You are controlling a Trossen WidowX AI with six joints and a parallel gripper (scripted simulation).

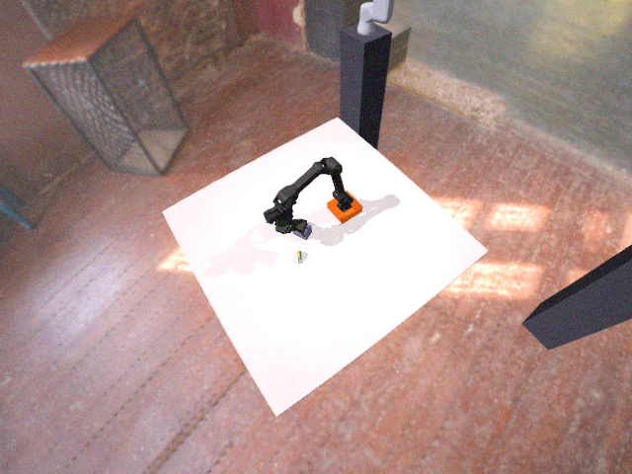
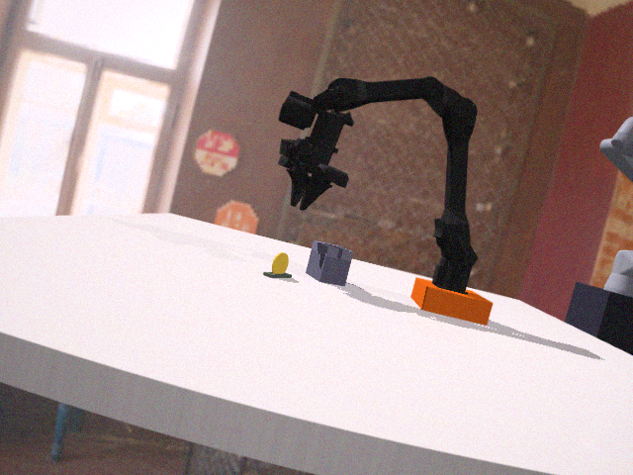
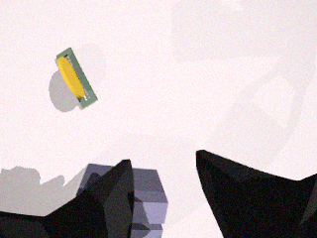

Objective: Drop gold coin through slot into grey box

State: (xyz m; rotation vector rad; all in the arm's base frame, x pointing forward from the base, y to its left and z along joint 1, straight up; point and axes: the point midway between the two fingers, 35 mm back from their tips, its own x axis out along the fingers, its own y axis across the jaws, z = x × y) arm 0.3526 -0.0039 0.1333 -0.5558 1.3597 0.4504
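White table (image 2: 153, 327) carries everything: one arm (image 2: 449, 153) on an orange base (image 2: 452, 302), one grey box (image 2: 329, 263), one coin (image 2: 279, 263), one green holder (image 2: 277, 274). Gripper (image 2: 303, 198) hangs in the air above the box, pointing down, fingers partly apart with nothing between them. Coin stands on edge in its holder on the table, just beside the box on the side away from the base, well below the gripper and off to one side of it. In the wrist view the coin (image 3: 70, 77) sits upper left, apart from both fingers; the box (image 3: 149, 205) is half hidden behind one finger (image 3: 99, 225). Slot is hard to make out: gripper shadow falls on the lid. In the top view the coin (image 1: 299, 256) is tiny and the box (image 1: 303, 230) partly covered by the gripper (image 1: 290, 226).
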